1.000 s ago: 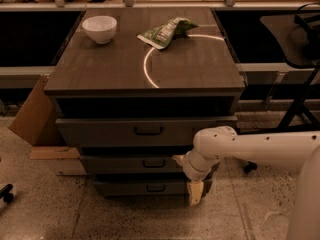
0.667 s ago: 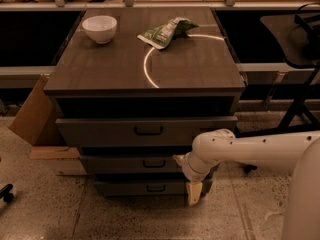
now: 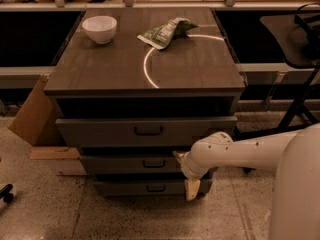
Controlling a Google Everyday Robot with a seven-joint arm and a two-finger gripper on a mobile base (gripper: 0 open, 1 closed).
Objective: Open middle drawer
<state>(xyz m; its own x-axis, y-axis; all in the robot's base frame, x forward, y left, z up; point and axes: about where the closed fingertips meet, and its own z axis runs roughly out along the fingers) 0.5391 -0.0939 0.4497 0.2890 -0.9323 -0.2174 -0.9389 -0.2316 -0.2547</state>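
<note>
The middle drawer [image 3: 120, 164] is a wide grey-brown front with a small dark loop handle [image 3: 153, 163], between a taller top drawer [image 3: 100, 131] and a slim bottom drawer [image 3: 125, 188]. My gripper [image 3: 185, 173] is at the right end of the middle drawer's front, to the right of the handle and apart from it. Its two pale fingers are spread, one fingertip [image 3: 178, 155] at the drawer's upper edge and the other [image 3: 191, 189] down by the bottom drawer. It holds nothing. My white arm [image 3: 250, 151] reaches in from the right.
On the cabinet top [image 3: 190, 69] are a white bowl [image 3: 99, 28] and a green chip bag [image 3: 166, 32]. A cardboard box [image 3: 32, 111] leans at the cabinet's left. A black chair base [image 3: 295, 109] stands at the right. The floor is speckled.
My gripper has edged slightly left along the drawer fronts. The drawers have not moved.
</note>
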